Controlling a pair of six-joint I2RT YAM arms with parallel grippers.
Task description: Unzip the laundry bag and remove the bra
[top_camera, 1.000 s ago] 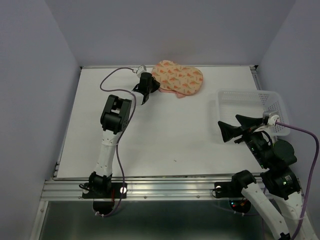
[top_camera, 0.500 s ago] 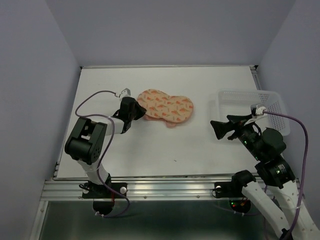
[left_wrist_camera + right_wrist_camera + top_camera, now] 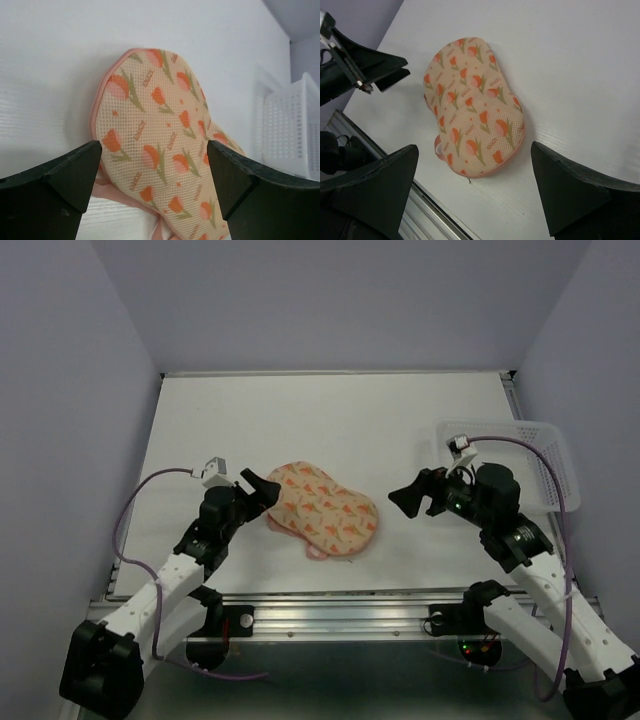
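Slippage threatens. From above, the laundry bag [image 3: 322, 515] lies by the surface's [image 3: 330, 410] near edge, between left gripper [image 3: 262, 488] and right gripper [image 3: 405, 498], both wide open, empty. Left wrist: jaws straddle its end; closing may pinch mesh, not zip. Right wrist: nothing pins the bag, so it may drag.

Worktop [image 3: 330, 415] open behind the laundry bag [image 3: 325, 515] and between it and the right fingers [image 3: 402, 502]. Left fingers [image 3: 55, 185] flank the bag's left end. Mesh basket [image 3: 545, 455] blocks the right edge, well apart.
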